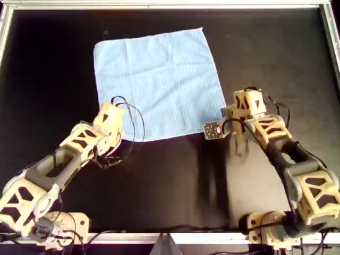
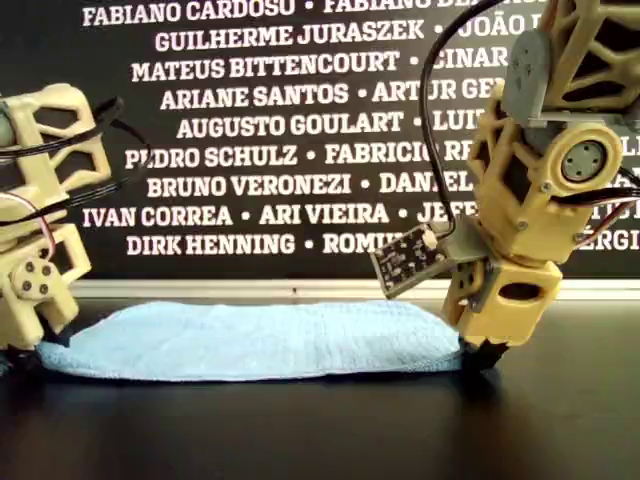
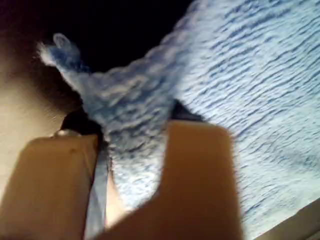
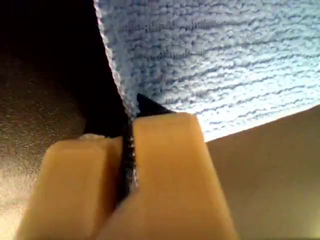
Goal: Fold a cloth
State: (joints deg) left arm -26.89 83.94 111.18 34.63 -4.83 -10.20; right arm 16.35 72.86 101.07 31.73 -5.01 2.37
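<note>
1. The cloth lies flat on the black table, mid-far in the overhead view.
2. Our first gripper pinches a cloth corner.
3. Our second gripper clamps the cloth's edge.

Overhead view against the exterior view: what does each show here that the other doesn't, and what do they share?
Only the overhead view shows the cloth's whole square outline and far corners, spread flat on the black table. Only the exterior view shows the wall of white names and the cloth's low side profile. Both show two arms down at the cloth's near corners.
</note>
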